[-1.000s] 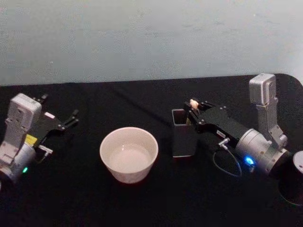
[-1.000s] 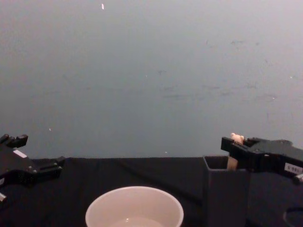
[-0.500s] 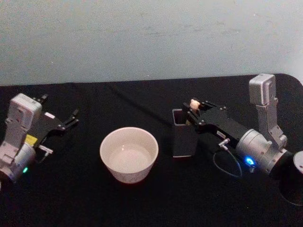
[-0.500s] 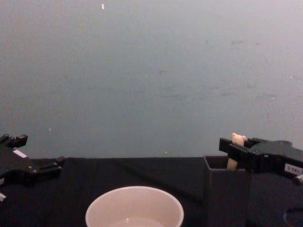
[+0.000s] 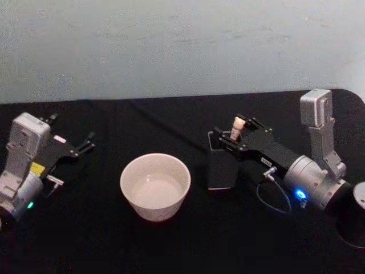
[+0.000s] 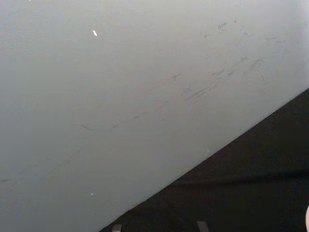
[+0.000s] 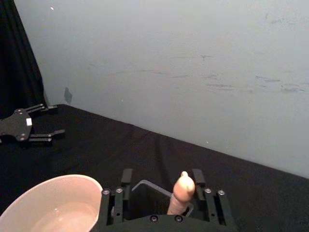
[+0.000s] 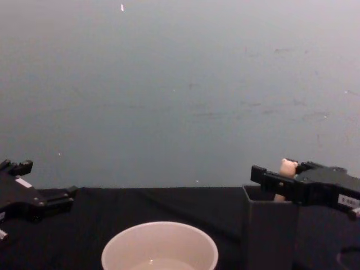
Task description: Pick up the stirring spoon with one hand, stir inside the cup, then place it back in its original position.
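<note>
The stirring spoon (image 5: 236, 130) stands tilted in the dark square holder (image 5: 221, 168), its beige handle and bear head sticking out above the rim. My right gripper (image 5: 234, 129) hovers over the holder, open, with one finger on each side of the handle. The right wrist view shows the spoon (image 7: 182, 191) between the spread fingers, nearer one of them. In the chest view the bear head (image 8: 288, 167) peeks over the holder (image 8: 269, 236). The cream-white cup (image 5: 154, 208) sits left of the holder, holding a little liquid. My left gripper (image 5: 71, 128) rests open at the far left.
A black cloth covers the table (image 5: 171, 245), and a pale wall rises behind it. A black cable (image 5: 268, 202) loops beside my right wrist. A dark round object (image 5: 359, 197) sits at the right edge. Open cloth lies between the cup and my left arm.
My right gripper's fingers have spread apart over the holder. The spoon's handle now leans free between them with more of it showing. The left arm has not moved.
</note>
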Action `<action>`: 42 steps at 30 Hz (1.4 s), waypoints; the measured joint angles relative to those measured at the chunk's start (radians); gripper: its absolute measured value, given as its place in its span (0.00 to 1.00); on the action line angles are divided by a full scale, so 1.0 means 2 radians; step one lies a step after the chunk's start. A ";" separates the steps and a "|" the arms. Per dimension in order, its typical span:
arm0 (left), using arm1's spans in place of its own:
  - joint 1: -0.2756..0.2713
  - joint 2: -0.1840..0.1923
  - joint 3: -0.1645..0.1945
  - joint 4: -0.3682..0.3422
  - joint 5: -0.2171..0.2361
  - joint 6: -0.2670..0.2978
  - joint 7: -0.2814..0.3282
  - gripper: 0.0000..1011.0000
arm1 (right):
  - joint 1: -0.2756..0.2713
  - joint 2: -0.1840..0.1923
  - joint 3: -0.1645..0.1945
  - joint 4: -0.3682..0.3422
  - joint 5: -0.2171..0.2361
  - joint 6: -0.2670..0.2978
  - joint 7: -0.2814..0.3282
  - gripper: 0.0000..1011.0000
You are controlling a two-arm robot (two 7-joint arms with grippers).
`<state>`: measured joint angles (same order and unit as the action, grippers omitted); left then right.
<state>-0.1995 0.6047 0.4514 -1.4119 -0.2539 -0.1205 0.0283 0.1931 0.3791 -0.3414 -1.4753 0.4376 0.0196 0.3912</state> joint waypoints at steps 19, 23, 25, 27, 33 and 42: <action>0.000 0.000 0.000 0.000 0.000 0.000 0.000 0.99 | 0.004 -0.011 0.024 -0.016 0.005 -0.036 -0.009 0.99; 0.000 0.000 0.000 0.000 0.000 0.000 0.000 0.99 | 0.006 -0.019 0.041 -0.020 0.002 -0.052 -0.030 0.99; 0.000 0.000 0.000 0.000 0.000 0.000 0.000 0.99 | 0.008 -0.025 0.051 -0.017 -0.010 -0.061 -0.050 0.99; 0.000 0.000 0.000 0.000 0.000 0.000 0.000 0.99 | 0.011 -0.031 0.058 -0.008 -0.030 -0.066 -0.075 0.99; 0.000 0.000 0.000 0.000 0.000 0.000 0.000 0.99 | 0.015 -0.035 0.060 0.032 -0.077 -0.061 -0.113 0.99; 0.000 0.000 0.000 0.000 0.000 0.000 0.000 0.99 | 0.010 -0.037 0.051 0.067 -0.107 -0.039 -0.111 0.99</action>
<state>-0.1995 0.6047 0.4514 -1.4120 -0.2539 -0.1205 0.0283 0.2122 0.3047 -0.2398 -1.3412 0.2243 -0.0582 0.1698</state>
